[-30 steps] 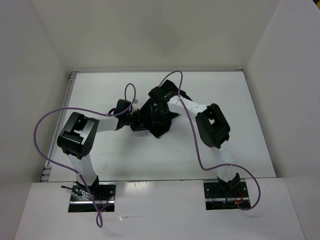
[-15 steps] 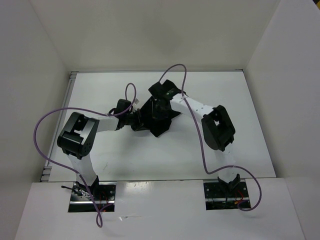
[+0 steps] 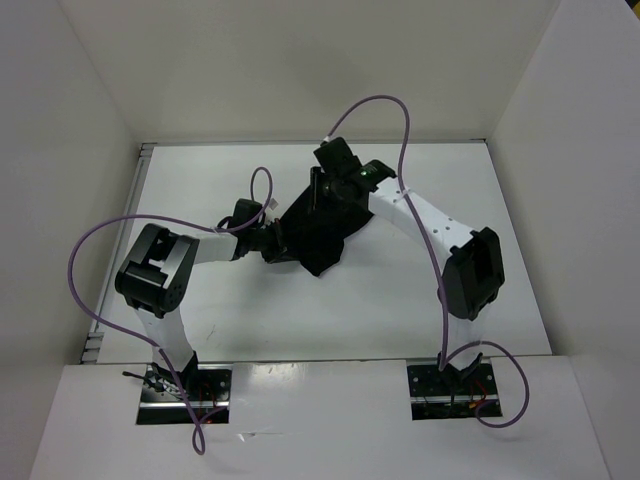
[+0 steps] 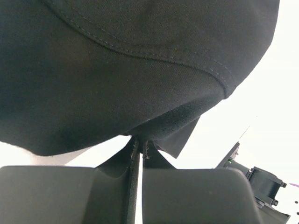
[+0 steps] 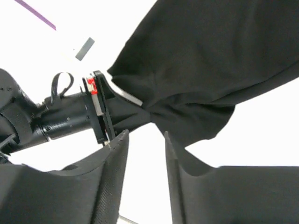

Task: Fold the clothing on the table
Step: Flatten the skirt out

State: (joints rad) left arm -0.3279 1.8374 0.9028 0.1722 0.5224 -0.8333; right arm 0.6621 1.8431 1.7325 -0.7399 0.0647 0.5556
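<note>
While the left claw (image 4: 139,147) is clamped tight on a hem of the clothing (image 3: 320,255), seemingly to anchor that side for a fold, the garment lies bunched in the middle of the tabletop (image 3: 400,300). Over the clothing's far edge hangs the right claw (image 5: 145,135), its jaws moderately parted with nothing between them. Purple cables (image 3: 385,100) loop above the clothing, and with both claws so close to it they may crowd each other.
</note>
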